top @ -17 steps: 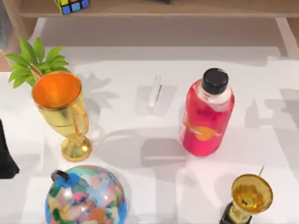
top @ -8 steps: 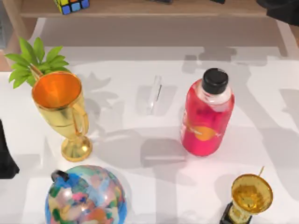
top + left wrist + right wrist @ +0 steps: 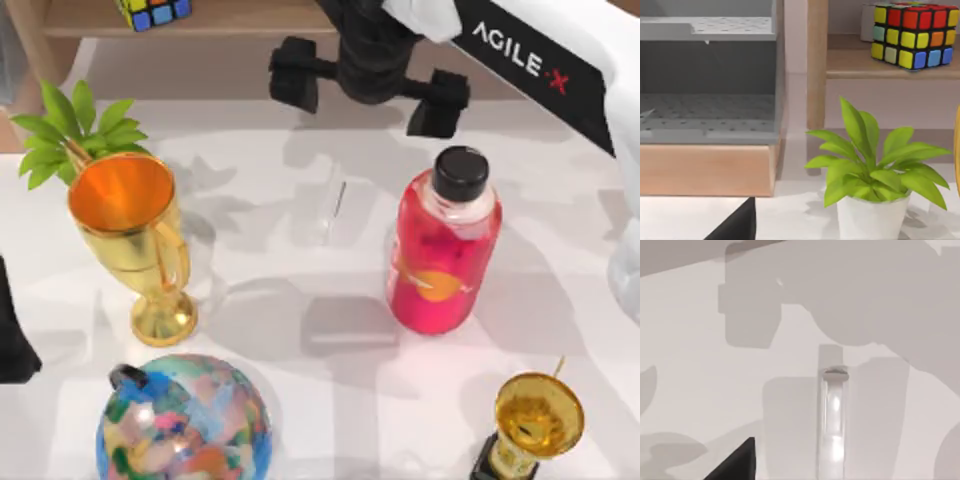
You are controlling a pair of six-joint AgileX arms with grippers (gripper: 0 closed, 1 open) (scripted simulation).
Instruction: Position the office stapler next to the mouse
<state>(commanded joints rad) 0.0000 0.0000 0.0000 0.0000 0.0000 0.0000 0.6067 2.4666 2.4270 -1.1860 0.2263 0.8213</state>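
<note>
Stapler lying flat on the white desk, just left of the red bottle and apart from it; pale, slim, nearly the desk's own colour, with a thin dark line along one edge; seen again from the right wrist as a narrow glossy strip with a small rounded end, bare desk on both sides.

Right end effector hanging above the far edge of the desk, behind the bottle and the stapler, touching neither; both dark fingers spread wide apart, holding nothing; white forearm marked AGILE-X running off toward the right of the bottle.

Left arm parked well left of the bottle, a dark part of it at the desk's left edge; cannot tell how its end effector stands.

Red bottle upright, black cap on, orange patch low on its side.

Gold goblet with an orange inside standing well left of the bottle; green potted plant just behind the goblet, seen from the left wrist in a white pot; multicoloured globe nearer the front, left of the bottle; small gold trophy on a dark base in front of the bottle and to its right.

Wooden shelf beyond the desk, behind the bottle; colourful puzzle cube on it, also in the left wrist view.
</note>
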